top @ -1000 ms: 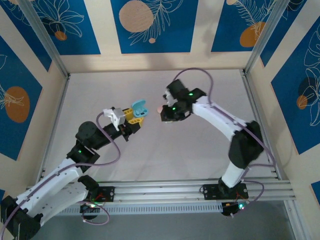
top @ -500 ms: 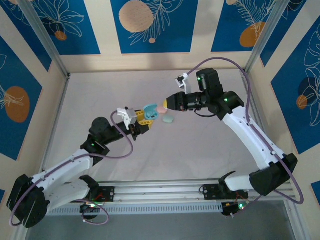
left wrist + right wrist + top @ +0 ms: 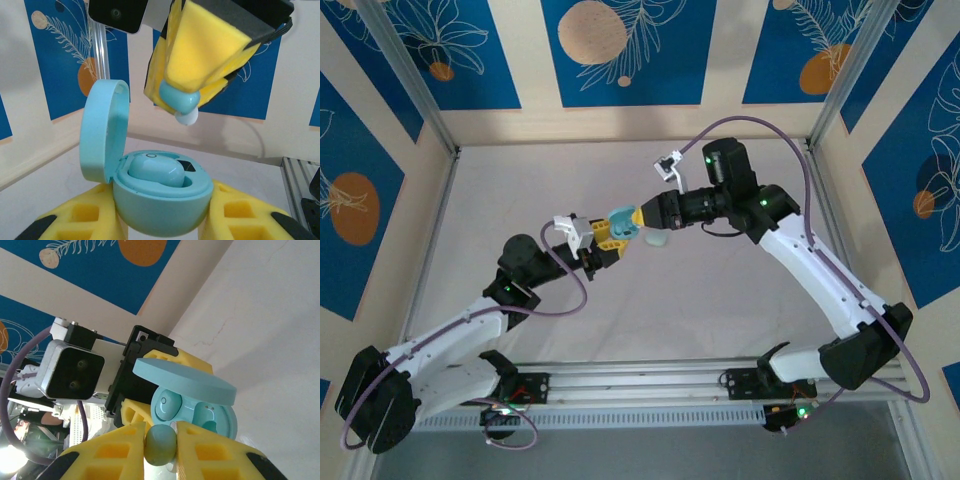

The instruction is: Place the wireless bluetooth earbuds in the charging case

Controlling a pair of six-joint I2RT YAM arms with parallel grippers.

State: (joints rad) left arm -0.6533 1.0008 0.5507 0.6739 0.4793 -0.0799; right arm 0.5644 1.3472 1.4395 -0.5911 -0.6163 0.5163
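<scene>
The left pincer [image 3: 160, 225] grips an open light blue charging case [image 3: 162, 202] at 6 o'clock, with one earbud [image 3: 155, 172] seated inside. At 12 o'clock, the right pincer [image 3: 192, 80] pinches a second earbud [image 3: 180, 98] just above it.

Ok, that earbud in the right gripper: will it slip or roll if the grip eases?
Likely slippery: the earbud is glossy and rounded, pinched only at the tip of the right gripper. Freed, it would probably roll. It looks light, tiny beside the case.

light blue case [image 3: 160, 212] and earbud [image 3: 179, 98], yellow pads [image 3: 210, 45], blue wall panels [image 3: 660, 70] with white leaves
</scene>
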